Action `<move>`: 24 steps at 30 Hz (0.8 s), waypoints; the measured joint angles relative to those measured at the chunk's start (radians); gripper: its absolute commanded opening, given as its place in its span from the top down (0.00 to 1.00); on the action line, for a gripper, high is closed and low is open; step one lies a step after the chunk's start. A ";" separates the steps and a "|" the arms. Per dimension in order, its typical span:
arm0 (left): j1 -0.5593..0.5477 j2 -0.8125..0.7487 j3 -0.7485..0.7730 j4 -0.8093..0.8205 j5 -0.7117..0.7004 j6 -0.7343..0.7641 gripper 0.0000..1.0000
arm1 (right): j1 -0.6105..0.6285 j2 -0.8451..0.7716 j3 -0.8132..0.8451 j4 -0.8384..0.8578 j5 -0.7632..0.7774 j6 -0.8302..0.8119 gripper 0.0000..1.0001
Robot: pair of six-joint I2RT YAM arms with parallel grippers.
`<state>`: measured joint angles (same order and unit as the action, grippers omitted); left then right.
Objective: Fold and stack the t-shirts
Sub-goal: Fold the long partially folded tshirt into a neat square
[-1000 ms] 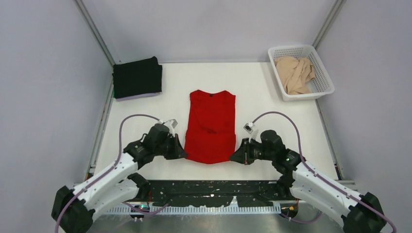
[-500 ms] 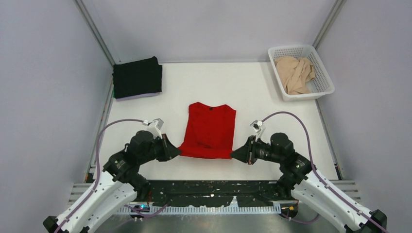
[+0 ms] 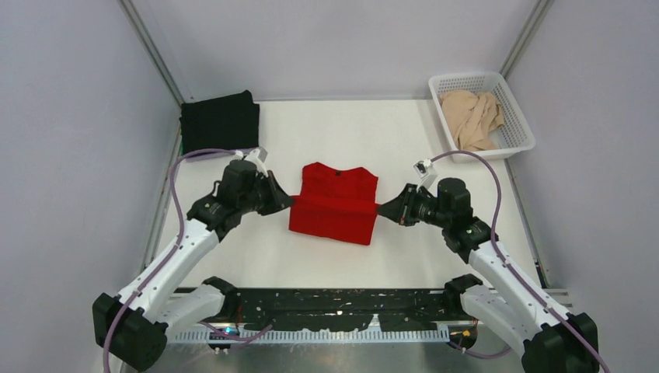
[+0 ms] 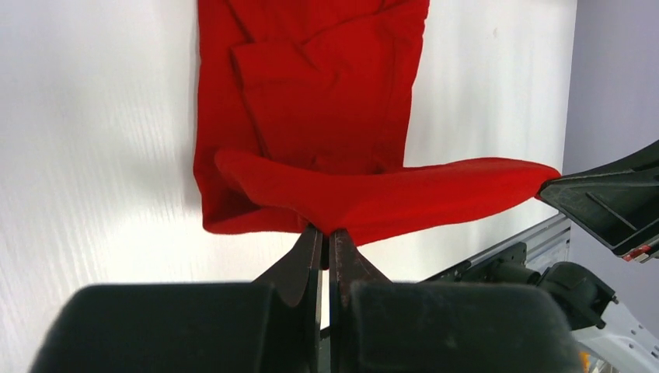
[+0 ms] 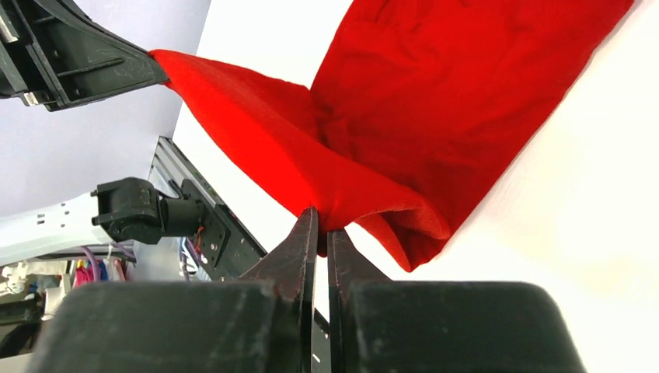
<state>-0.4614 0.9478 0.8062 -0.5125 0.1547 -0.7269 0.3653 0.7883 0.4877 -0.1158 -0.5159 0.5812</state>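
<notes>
**White desk [image 3: 404, 256], four t-shirts, two tools clenched on the red one**

A white desk fills the floor of a booth with pale grey walls. Four t-shirts show on it: one red, one black, one beige, one lilac. There is one white lattice basket [image 3: 466, 81] and there are two tools.

The black t-shirt [image 3: 220, 123] lies folded in a neat square at the far left corner of the desk. The beige t-shirt [image 3: 472, 116] is bunched up inside the basket, which stands at the far right corner.

The red t-shirt [image 3: 336, 203] is in the middle of the desk, its collar end flat on the surface and pointing toward the far edge. Its other end is held up off the desk and stretched taut from side to side above the flat part.

The left tool [image 3: 289, 203] grips the left corner of that raised edge. In its wrist view the two dark fingers are pressed almost together with a pinch of red cloth between their tips. The right tool [image 3: 381, 210] grips the right corner in the same way, fingers nearly touching with cloth caught at the tips. The two tools face each other across the t-shirt, each just beside its side edge.
</notes>
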 measured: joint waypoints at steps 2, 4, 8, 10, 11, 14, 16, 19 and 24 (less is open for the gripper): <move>0.021 0.062 0.043 0.008 0.019 0.010 1.00 | -0.036 0.044 0.015 0.018 -0.031 -0.004 0.95; 0.039 0.120 0.085 0.024 0.035 0.024 1.00 | -0.066 0.093 0.031 0.040 -0.059 -0.007 0.95; 0.077 0.230 0.159 0.048 0.065 0.044 1.00 | -0.103 0.191 0.063 0.082 -0.095 -0.013 0.95; 0.094 0.283 0.190 0.051 0.080 0.055 1.00 | -0.114 0.224 0.076 0.100 -0.102 -0.017 0.95; 0.100 0.307 0.203 0.054 0.085 0.058 1.00 | -0.122 0.247 0.087 0.113 -0.108 -0.020 0.95; 0.119 0.398 0.255 0.061 0.101 0.068 1.00 | -0.140 0.309 0.119 0.137 -0.114 -0.027 0.95; 0.127 0.452 0.291 0.062 0.110 0.078 1.00 | -0.150 0.349 0.137 0.151 -0.114 -0.031 0.95; 0.137 0.545 0.355 0.066 0.123 0.086 1.00 | -0.164 0.406 0.151 0.174 -0.114 -0.032 0.95; 0.149 0.666 0.431 0.067 0.134 0.091 1.00 | -0.177 0.513 0.171 0.227 -0.109 -0.029 0.95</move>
<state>-0.3122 1.6138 1.2377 -0.4454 0.2890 -0.6357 0.1883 1.3010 0.6586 0.1112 -0.6247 0.5518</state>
